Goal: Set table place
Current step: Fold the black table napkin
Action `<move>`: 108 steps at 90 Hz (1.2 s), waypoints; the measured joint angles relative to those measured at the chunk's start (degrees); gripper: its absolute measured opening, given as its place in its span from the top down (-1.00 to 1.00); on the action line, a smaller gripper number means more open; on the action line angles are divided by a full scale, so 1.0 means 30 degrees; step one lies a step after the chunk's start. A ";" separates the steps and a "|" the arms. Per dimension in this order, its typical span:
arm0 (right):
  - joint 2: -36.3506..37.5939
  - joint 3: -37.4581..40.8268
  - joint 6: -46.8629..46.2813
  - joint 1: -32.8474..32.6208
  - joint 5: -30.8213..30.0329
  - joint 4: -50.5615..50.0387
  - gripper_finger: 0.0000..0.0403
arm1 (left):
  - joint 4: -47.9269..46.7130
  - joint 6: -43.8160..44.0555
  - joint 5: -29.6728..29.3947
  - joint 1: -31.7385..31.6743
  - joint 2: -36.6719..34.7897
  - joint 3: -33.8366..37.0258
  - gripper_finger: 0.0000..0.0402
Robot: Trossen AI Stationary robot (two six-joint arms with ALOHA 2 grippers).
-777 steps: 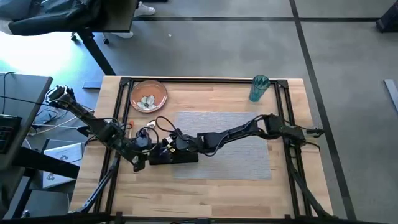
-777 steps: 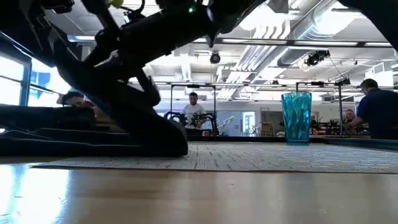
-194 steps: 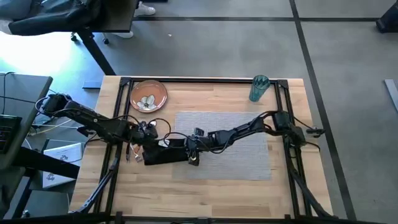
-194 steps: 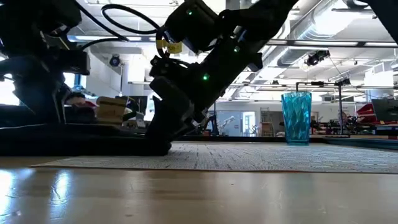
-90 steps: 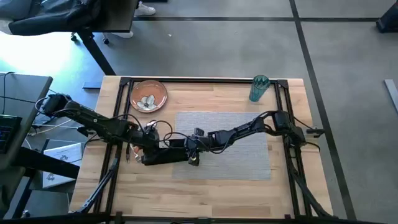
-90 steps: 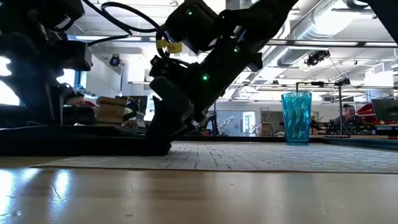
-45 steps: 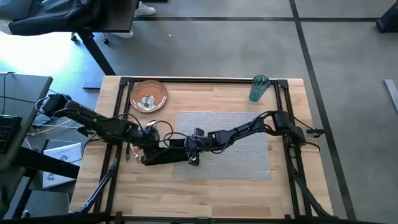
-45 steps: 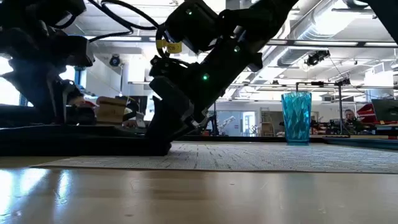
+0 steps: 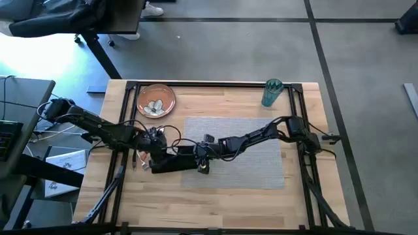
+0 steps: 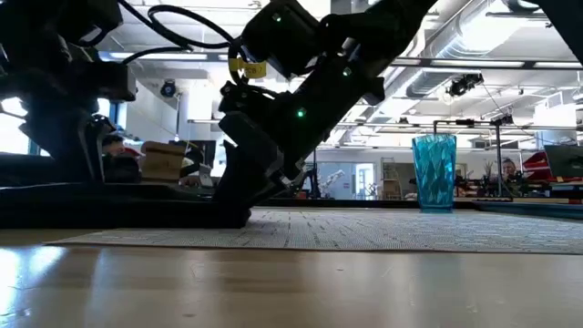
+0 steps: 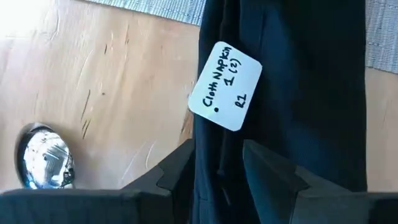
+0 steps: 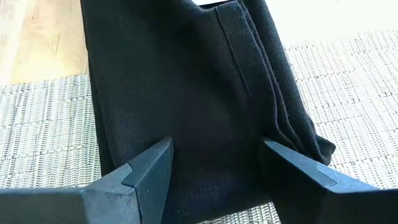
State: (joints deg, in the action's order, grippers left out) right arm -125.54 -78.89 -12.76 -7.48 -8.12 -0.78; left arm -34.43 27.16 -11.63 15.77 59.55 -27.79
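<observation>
Black napkin [image 9: 175, 164] largely under both arms; plate [image 9: 156, 100] contents too small to identify.

Two dark jointed arms are seen, looped with black cables, a yellow tag and green lights being carried on the right gripper [image 10: 239, 196].

grey floor [image 9: 261, 39], exposed ceiling ducts [image 10: 437, 46], bright window [image 10: 14, 132]

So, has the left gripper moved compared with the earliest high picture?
Yes. The left gripper now sits farther up the table, nearer the plate, at the napkin's left end, no longer below the napkin's lower left corner.
</observation>
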 joint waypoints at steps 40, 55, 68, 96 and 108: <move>0.0000 0.0000 0.0054 -0.0002 -0.0007 -0.0007 -0.07 | 0.0797 0.0092 0.1417 0.0015 0.0007 0.0488 0.42; 0.0000 0.0000 0.0050 -0.0003 -0.0015 0.0000 -0.07 | 0.1100 -0.0087 0.2140 0.0015 0.0007 0.0488 0.42; 0.0000 0.0000 0.0054 -0.0003 -0.0015 0.0006 -0.07 | 0.0578 -0.0074 0.1706 0.0015 0.0007 0.0488 0.42; 0.0000 0.0000 0.0054 0.0002 -0.0015 0.0022 -0.07 | 0.0373 -0.0092 0.0982 0.0000 0.0015 0.0493 0.69; 0.0000 0.0000 0.0067 0.0004 -0.0015 0.0029 -0.07 | 0.0365 -0.0122 0.1002 0.0003 0.0019 0.0503 0.95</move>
State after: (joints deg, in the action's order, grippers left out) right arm -125.54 -78.89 -12.56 -7.46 -8.16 -0.69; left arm -33.33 26.79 -8.63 15.78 59.61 -26.28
